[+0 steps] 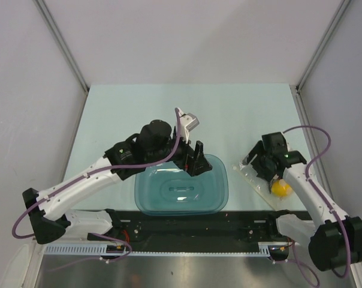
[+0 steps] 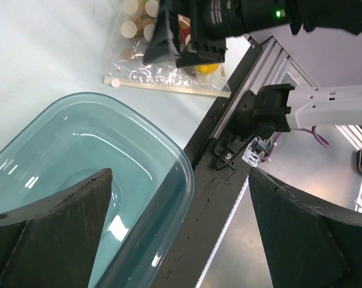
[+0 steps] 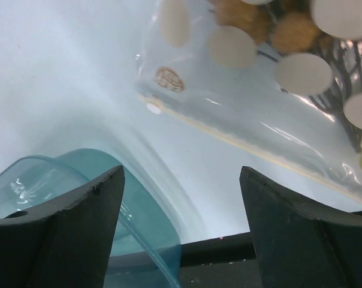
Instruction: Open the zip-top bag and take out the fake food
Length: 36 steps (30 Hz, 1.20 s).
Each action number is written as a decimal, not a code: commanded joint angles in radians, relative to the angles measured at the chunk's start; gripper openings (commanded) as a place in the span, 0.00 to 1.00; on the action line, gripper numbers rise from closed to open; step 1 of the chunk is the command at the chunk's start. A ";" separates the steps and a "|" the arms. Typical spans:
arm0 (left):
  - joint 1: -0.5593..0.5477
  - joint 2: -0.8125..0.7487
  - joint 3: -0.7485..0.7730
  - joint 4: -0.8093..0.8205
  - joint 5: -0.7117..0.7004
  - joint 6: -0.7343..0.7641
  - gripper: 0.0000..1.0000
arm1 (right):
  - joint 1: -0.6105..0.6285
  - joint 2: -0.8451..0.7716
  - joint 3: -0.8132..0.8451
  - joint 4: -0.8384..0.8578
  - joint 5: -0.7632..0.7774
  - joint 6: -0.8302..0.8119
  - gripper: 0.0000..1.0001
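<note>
Top external view: the bag lies flat on the surface, right of the tub, with the food inside. The right end effector hovers over it, fingers apart, holding nothing. The left end effector, spread wide, hangs above the tub. Opening looks to be the step in hand, and the next move calls for pinching the bag's lip. Only the right wrist view shows the zip strip up close.
</note>
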 commanded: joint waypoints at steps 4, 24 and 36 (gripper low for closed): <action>-0.004 0.044 0.047 0.037 0.030 -0.023 0.96 | 0.015 0.117 0.079 -0.029 0.055 -0.113 1.00; -0.006 -0.005 0.061 -0.062 -0.009 0.006 0.96 | 0.081 0.752 0.427 0.161 0.040 -0.187 0.91; -0.004 -0.002 0.104 -0.093 -0.062 0.064 0.97 | 0.092 0.838 0.723 -0.064 0.127 -0.425 0.95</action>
